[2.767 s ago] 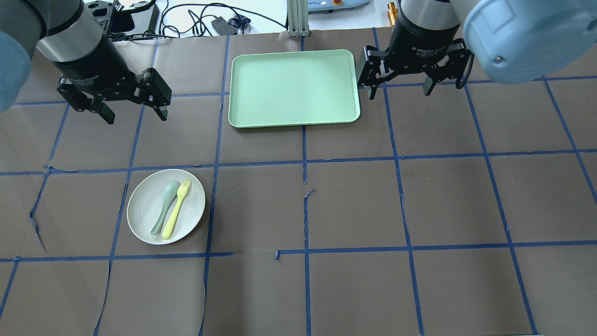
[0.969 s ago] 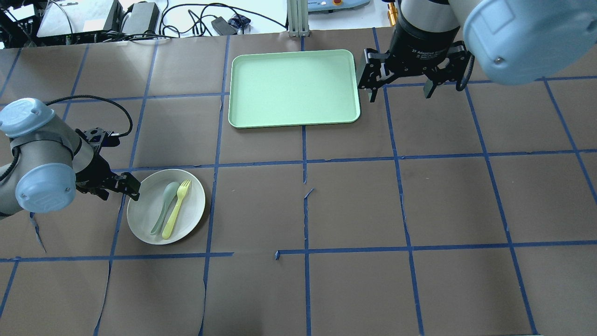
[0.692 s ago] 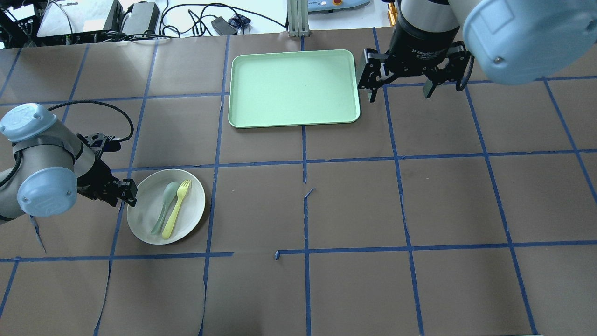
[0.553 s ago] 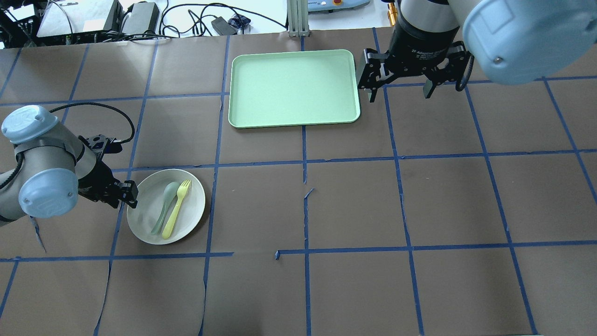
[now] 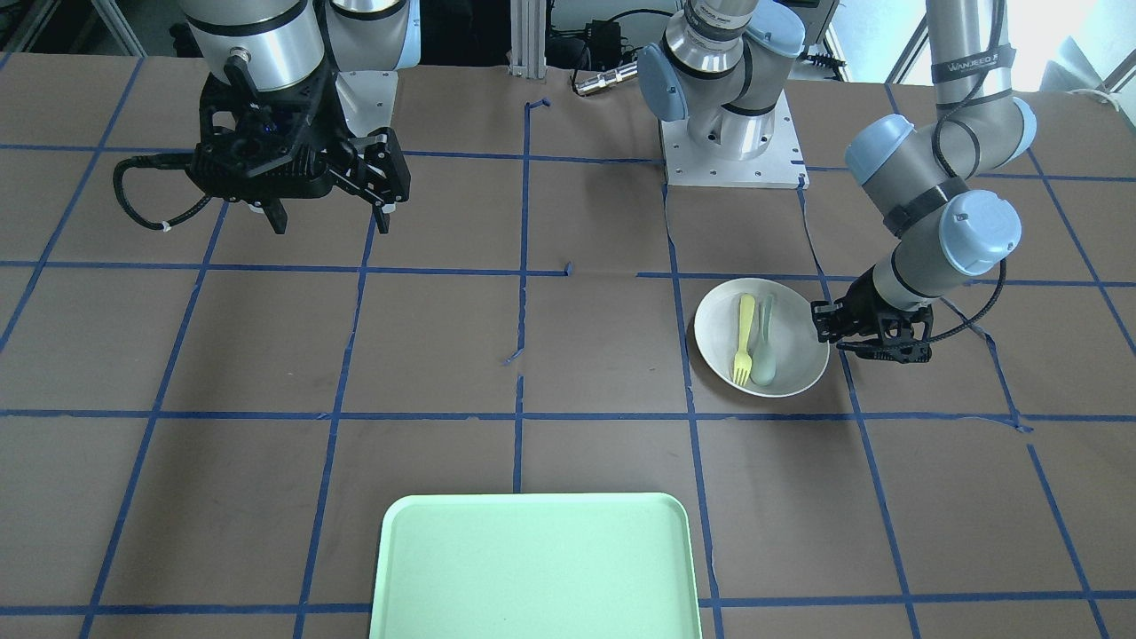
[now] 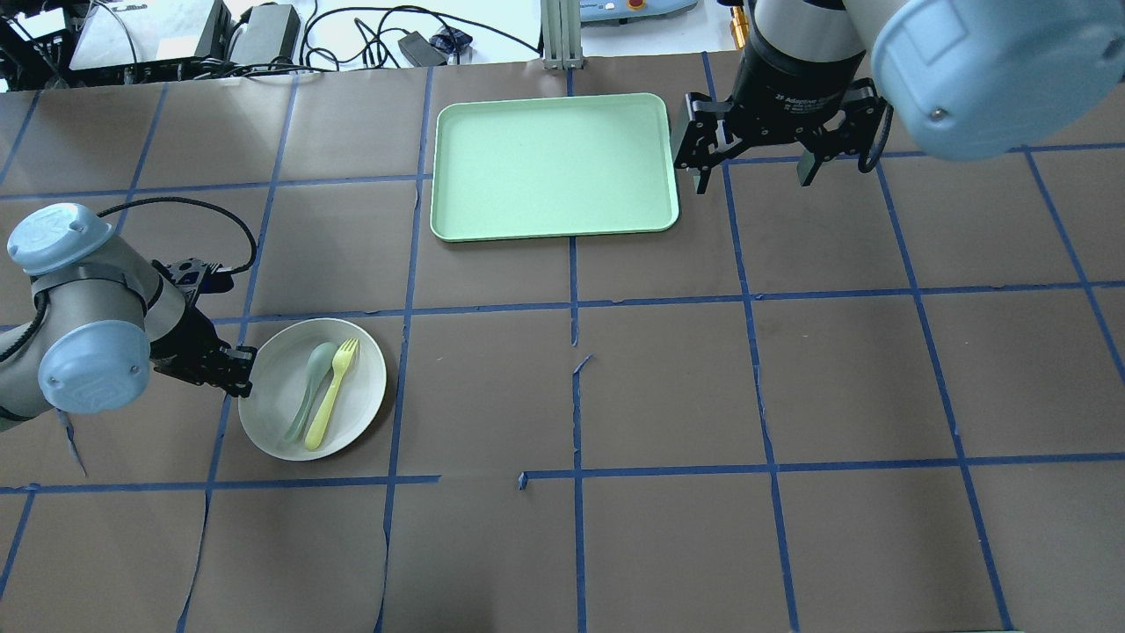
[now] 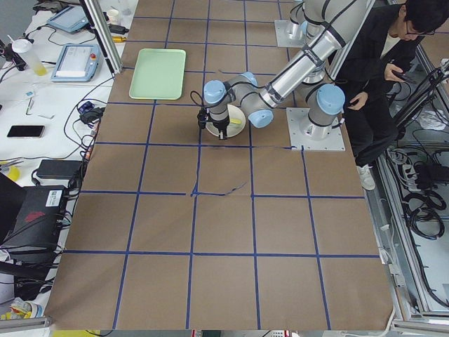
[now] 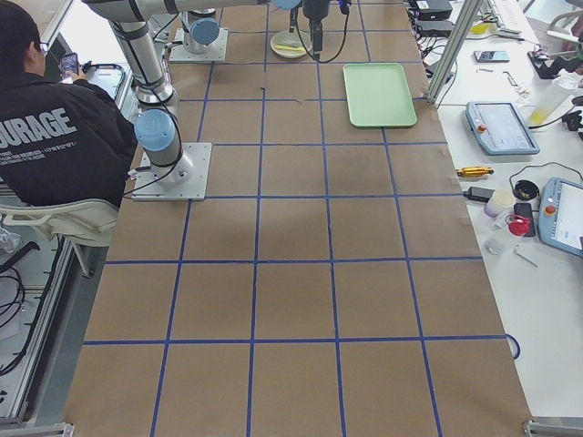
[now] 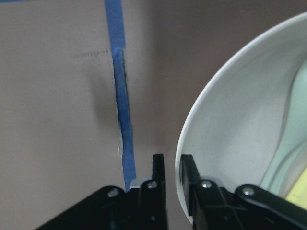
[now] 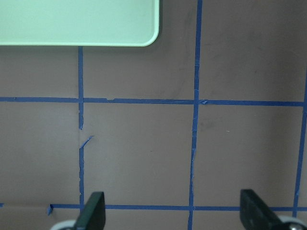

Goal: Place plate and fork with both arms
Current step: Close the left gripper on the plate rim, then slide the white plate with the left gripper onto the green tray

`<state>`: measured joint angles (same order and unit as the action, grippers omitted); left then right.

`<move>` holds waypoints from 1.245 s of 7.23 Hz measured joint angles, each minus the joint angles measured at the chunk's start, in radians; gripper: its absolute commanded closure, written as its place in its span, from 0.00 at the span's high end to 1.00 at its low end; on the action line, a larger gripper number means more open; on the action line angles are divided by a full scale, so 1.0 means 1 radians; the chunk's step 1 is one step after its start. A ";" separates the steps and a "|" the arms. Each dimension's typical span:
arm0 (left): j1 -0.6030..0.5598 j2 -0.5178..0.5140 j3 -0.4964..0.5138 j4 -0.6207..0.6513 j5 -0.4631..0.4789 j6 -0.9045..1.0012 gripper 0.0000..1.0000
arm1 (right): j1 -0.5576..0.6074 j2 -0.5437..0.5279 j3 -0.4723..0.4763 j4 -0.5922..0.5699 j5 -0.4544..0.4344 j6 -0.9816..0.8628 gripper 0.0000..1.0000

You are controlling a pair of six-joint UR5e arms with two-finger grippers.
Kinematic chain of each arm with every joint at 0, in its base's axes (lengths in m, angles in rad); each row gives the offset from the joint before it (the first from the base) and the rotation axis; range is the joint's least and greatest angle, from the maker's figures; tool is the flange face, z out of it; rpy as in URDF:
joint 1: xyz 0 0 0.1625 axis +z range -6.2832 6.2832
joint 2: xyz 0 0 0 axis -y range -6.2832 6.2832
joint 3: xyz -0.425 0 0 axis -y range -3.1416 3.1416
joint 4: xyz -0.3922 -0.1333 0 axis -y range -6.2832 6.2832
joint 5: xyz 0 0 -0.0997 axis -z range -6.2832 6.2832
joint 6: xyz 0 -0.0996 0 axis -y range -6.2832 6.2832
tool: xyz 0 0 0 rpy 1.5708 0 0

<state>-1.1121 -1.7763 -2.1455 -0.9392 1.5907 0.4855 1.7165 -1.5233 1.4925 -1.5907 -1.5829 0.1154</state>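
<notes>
The white plate (image 6: 272, 413) lies on the table at the near left, with the pale-yellow fork (image 6: 332, 394) and a grey-green spoon (image 6: 312, 391) side by side in it. My left gripper (image 6: 239, 374) is low at the plate's left rim. In the left wrist view its fingers (image 9: 158, 175) stand close together, one on each side of the rim of the plate (image 9: 240, 120). In the front view the left gripper (image 5: 824, 321) is at the plate's (image 5: 799, 355) right edge, beside the spoon. My right gripper (image 6: 751, 180) hangs open and empty at the far right.
A mint-green tray (image 6: 554, 163) lies at the far middle, just left of the right gripper; its corner shows in the right wrist view (image 10: 76, 19). Blue tape lines grid the brown table cover. A person (image 7: 382, 63) sits beside the robot's base. Cables and devices lie past the far edge.
My left arm has come down from the far left to the plate's left rim and crept slightly nearer along it. The plate and right arm have not moved.
</notes>
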 measured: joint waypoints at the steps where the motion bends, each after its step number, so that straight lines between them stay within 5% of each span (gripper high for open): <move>1: 0.000 0.000 0.000 -0.002 -0.001 -0.001 0.20 | 0.000 0.000 0.000 0.000 0.000 0.000 1.00; 3: 0.000 0.000 0.000 -0.003 -0.002 -0.002 0.00 | 0.000 0.000 0.000 0.000 0.000 0.000 1.00; 6: -0.001 0.000 0.032 -0.019 -0.021 0.000 0.00 | 0.000 0.001 0.000 0.000 0.001 -0.002 1.00; 9: -0.019 -0.016 0.226 -0.240 -0.193 -0.043 0.00 | 0.000 0.002 0.000 0.000 0.001 -0.002 1.00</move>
<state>-1.1315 -1.7919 -1.9200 -1.1791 1.3977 0.4423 1.7165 -1.5218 1.4926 -1.5912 -1.5819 0.1135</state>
